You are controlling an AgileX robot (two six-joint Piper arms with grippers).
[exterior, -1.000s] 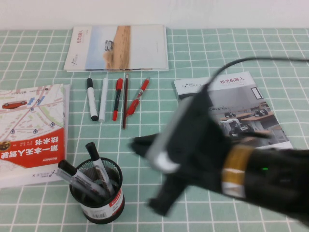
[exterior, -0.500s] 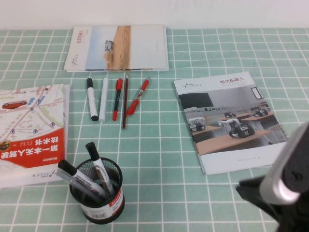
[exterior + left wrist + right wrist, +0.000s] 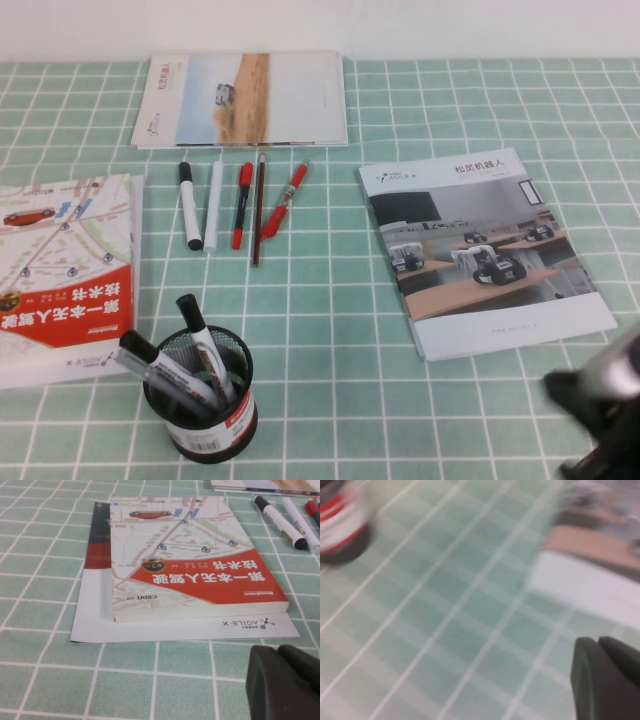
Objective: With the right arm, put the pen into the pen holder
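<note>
The pen (image 3: 207,350), white-barrelled with a black cap, stands tilted in the black mesh pen holder (image 3: 205,425), beside a grey-bodied black-capped marker (image 3: 165,375). The holder's red-and-white base shows blurred in the right wrist view (image 3: 340,527). My right arm (image 3: 610,420) is at the table's near right corner, far from the holder. My right gripper (image 3: 602,672) is shut and empty above bare cloth. My left gripper (image 3: 280,677) is shut and empty, low over the table by the near edge of a red-and-white book (image 3: 195,575); it is out of the high view.
A short white marker (image 3: 188,205), a slim white pen (image 3: 215,205), two red pens (image 3: 242,205) and a dark pencil (image 3: 259,208) lie in a row. A brochure (image 3: 480,250) lies right, another (image 3: 245,98) at the back, the book (image 3: 65,270) left.
My right arm has pulled back from over the middle of the table to the near right corner. The pen and holder have not moved.
</note>
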